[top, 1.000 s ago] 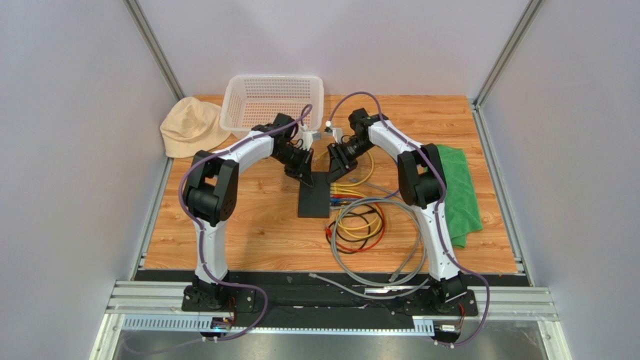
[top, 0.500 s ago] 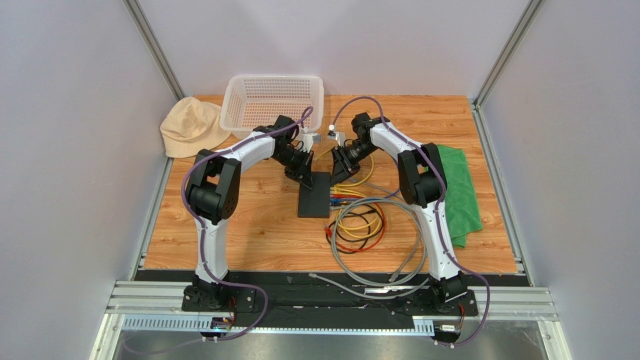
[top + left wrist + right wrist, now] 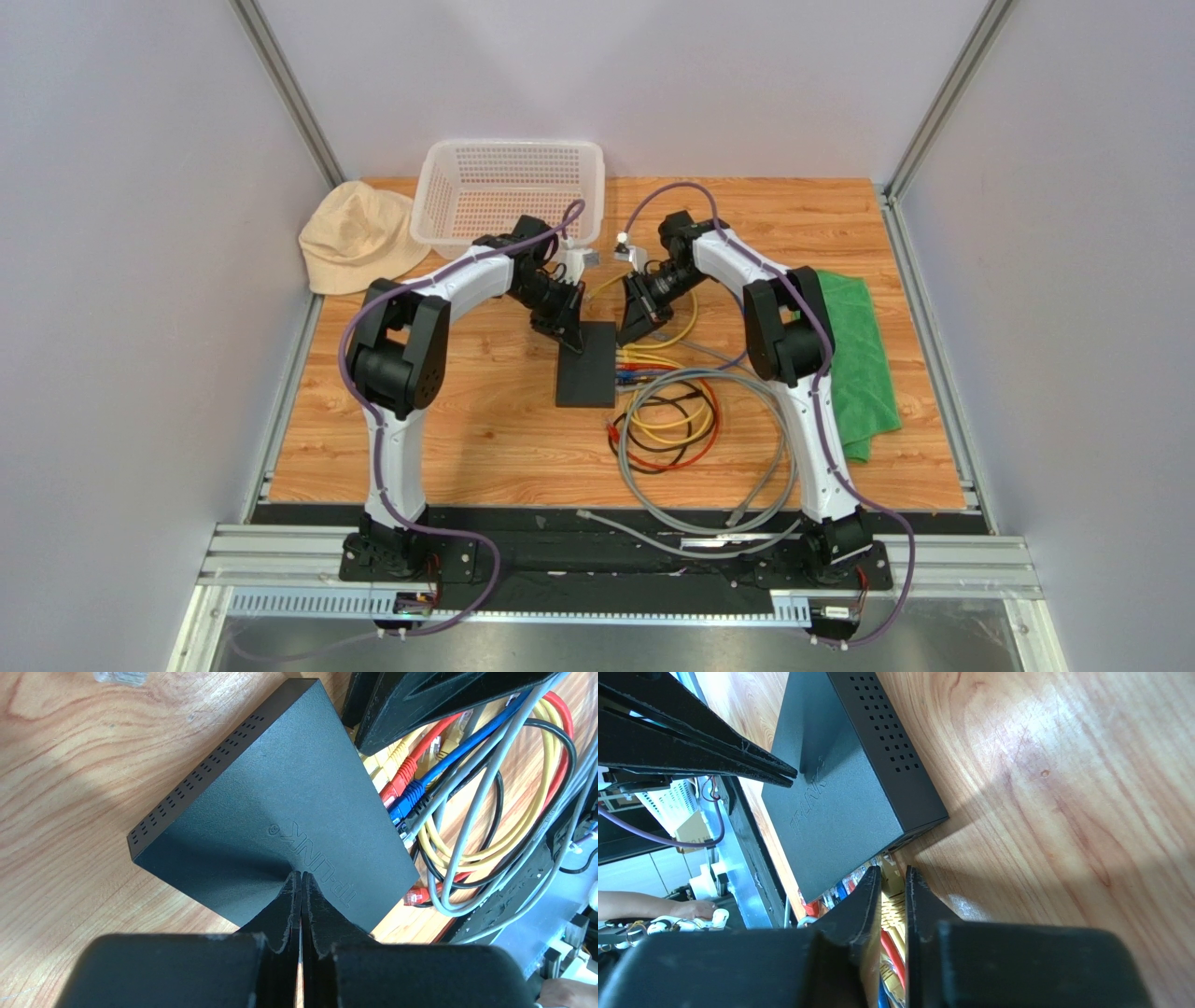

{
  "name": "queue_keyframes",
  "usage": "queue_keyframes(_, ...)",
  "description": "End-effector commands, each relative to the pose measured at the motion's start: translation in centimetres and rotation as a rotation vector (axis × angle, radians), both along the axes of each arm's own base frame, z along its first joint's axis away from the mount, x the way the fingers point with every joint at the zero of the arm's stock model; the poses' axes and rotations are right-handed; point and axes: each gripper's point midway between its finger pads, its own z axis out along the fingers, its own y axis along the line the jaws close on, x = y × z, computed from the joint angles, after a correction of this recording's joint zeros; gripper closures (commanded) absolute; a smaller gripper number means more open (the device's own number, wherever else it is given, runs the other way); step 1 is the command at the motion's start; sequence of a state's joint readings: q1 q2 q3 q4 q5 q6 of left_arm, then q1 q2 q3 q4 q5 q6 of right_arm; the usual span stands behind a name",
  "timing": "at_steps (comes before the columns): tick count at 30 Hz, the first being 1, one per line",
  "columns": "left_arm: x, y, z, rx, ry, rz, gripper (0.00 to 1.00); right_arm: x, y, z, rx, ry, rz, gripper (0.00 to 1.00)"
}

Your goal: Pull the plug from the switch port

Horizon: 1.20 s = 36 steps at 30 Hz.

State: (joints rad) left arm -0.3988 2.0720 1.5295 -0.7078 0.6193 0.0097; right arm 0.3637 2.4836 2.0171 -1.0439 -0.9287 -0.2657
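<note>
**Matte-black switch under the left fingertips, right jaws narrow at its socket edge**

Top view: On the wooden table [image 3: 463, 420] the switch [image 3: 585, 367] lies flat near the middle, with its socket edge turned right toward a tangle of cables. The left gripper [image 3: 572, 325] meets its far end from the left, and the right gripper [image 3: 629, 325] comes down at the far end of the socket edge. A loose grey cable [image 3: 709, 469] coils on the near right, with red, black and yellow loops lying inside it. A white mesh basket [image 3: 512, 189] stands at the far edge. A beige hat [image 3: 354, 238] lies just beside it on the left, and a green cloth [image 3: 859, 357] lies at the right, partly behind the right arm.

Left wrist view: The left gripper's fingers are pressed together with no gap. Their tips rest on the switch's top face, just by the printed logo. Vent holes run along one short side of the box. At the socket edge a red plug [image 3: 399, 782] and a blue plug [image 3: 408, 802] sit in neighbouring ports. The right gripper's black fingers cover the far end of that edge.

Right wrist view: The right gripper's jaws stand narrow at the corner of the socket edge, with a yellow plug [image 3: 893, 899] in the slit between them. Whether the pads actually bite on it cannot be told. The left gripper's closed fingers reach in from the upper left, tip on the switch's top.
</note>
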Motion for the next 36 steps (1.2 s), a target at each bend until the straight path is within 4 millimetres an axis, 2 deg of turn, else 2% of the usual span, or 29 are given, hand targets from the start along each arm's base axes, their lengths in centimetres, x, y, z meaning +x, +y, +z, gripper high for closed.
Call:
queue_keyframes(1,0.9,-0.4,0.9,-0.011,-0.046,-0.022,1.0,0.7,-0.5,-1.3,-0.068,-0.063,0.016,0.92)
queue_keyframes(5,0.7,-0.4,0.7,-0.007,-0.042,-0.026,1.0,0.0,-1.3,-1.3,-0.086,-0.065,0.067,1.0)
queue_keyframes(11,0.7,-0.4,0.6,-0.005,-0.043,-0.025,1.0,-1.3,-2.1,-1.2,-0.094,-0.044,0.14,1.0)
queue_keyframes(25,0.8,-0.4,0.2,0.005,-0.043,-0.025,1.0,-1.9,-3.4,-1.8,-0.159,-0.048,0.188,1.0)
queue_keyframes(31,0.8,-0.4,-0.1,0.011,-0.04,-0.027,1.0,-1.3,-4.3,-2.9,-0.262,-0.097,0.206,1.0)
queue_keyframes(36,0.8,-0.6,-0.2,0.014,-0.036,-0.032,1.0,-0.2,-5.8,-3.8,-0.454,-0.188,0.239,1.0)
